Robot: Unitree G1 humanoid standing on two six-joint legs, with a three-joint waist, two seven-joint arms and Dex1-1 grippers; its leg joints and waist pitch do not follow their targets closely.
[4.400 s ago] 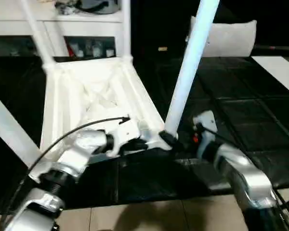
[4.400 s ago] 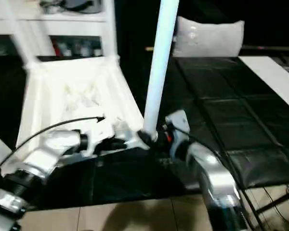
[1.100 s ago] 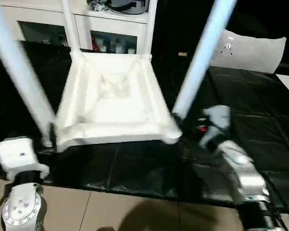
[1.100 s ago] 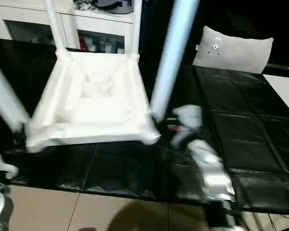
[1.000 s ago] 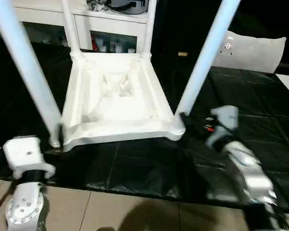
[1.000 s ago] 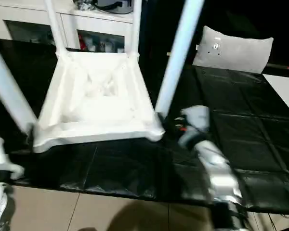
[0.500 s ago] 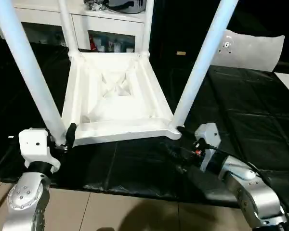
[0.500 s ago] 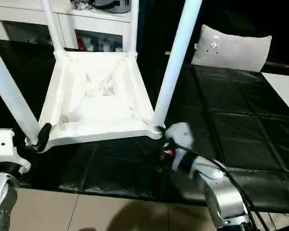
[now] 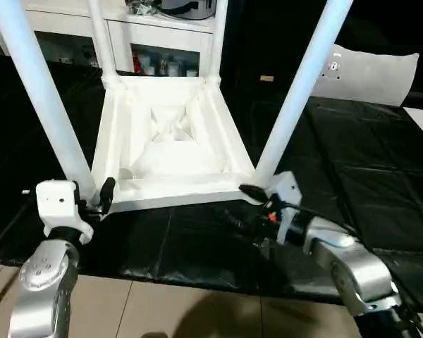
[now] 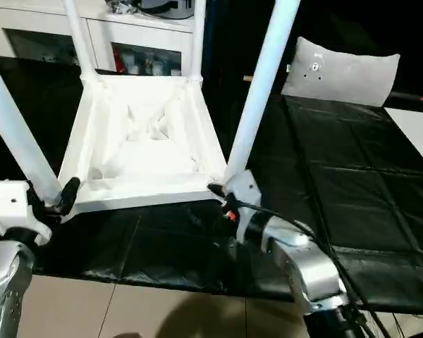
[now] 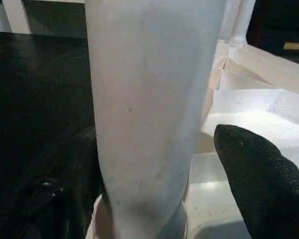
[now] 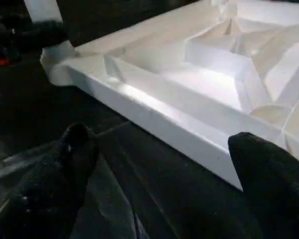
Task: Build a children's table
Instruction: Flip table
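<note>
Table: children's table [image 9: 170, 151] lies upside down on the near-left part of the mat, ribbed underside up, so the corner sockets face upward for the legs.
Legs: four legs stand in the corners; near-left leg [image 9: 42, 105], near-right leg [image 9: 299, 91].
Left gripper: left gripper [image 9: 97, 201] has its fingers spread around the base of the near-left leg, one finger [image 11: 259, 184] beside it; clamping cannot be told.
Right gripper: right gripper [image 10: 213, 208] has its jaws wide apart at the near-right corner, holding nothing.
Surface: black padded mat [image 9: 366, 176], tiled floor [image 9: 197, 313] nearer.
Room: white cabinet [image 9: 162, 35] behind; grey cushion [image 9: 374, 74] far right.
</note>
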